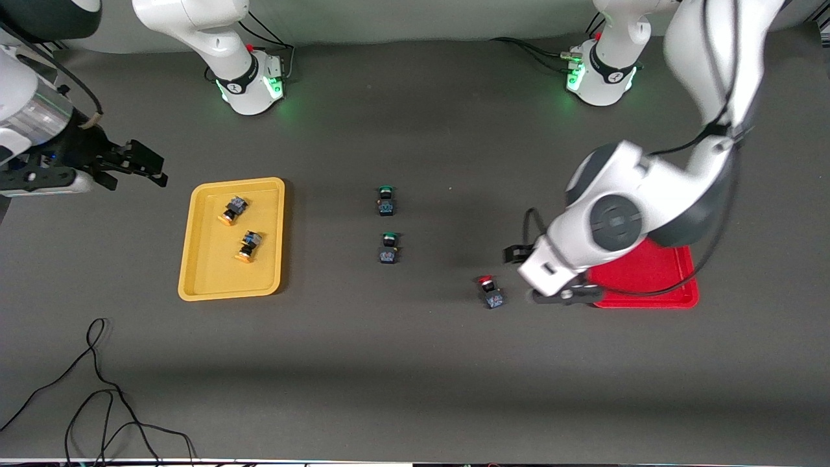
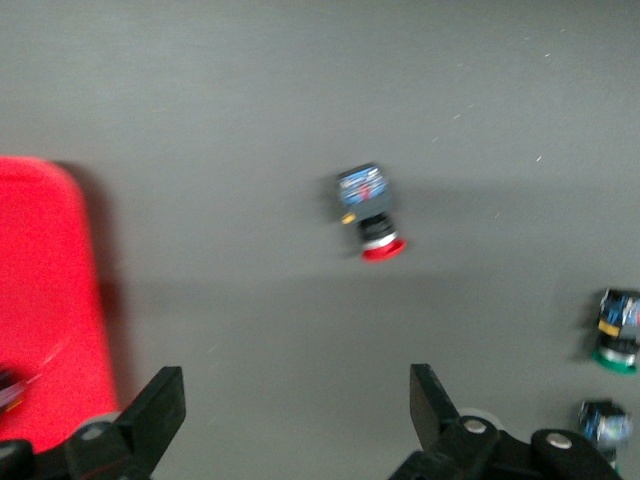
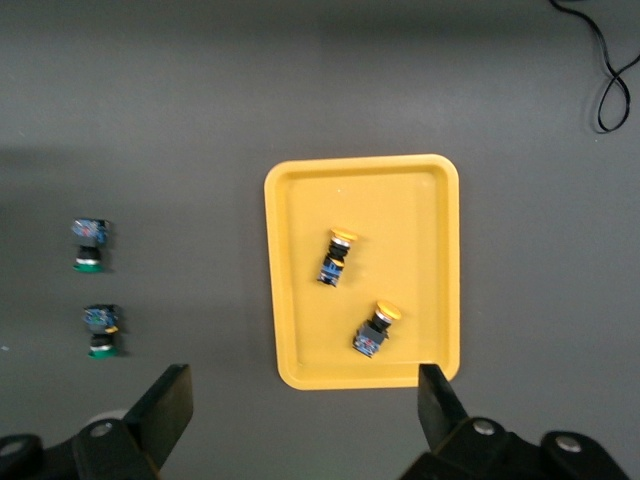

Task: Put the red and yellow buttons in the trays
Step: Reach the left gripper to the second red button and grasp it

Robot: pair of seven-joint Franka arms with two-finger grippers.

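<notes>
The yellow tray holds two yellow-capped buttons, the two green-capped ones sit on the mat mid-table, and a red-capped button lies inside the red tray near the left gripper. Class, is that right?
Not quite. The red-capped button lies on the dark mat beside the red tray, not inside it, as the front view shows. The rest holds: the yellow tray holds two yellow-capped buttons, and the green-capped ones sit mid-table.

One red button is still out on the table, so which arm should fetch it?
The left: its open hand hangs close beside the red button and the red tray. The right hand, open, waits by the yellow tray.
</notes>
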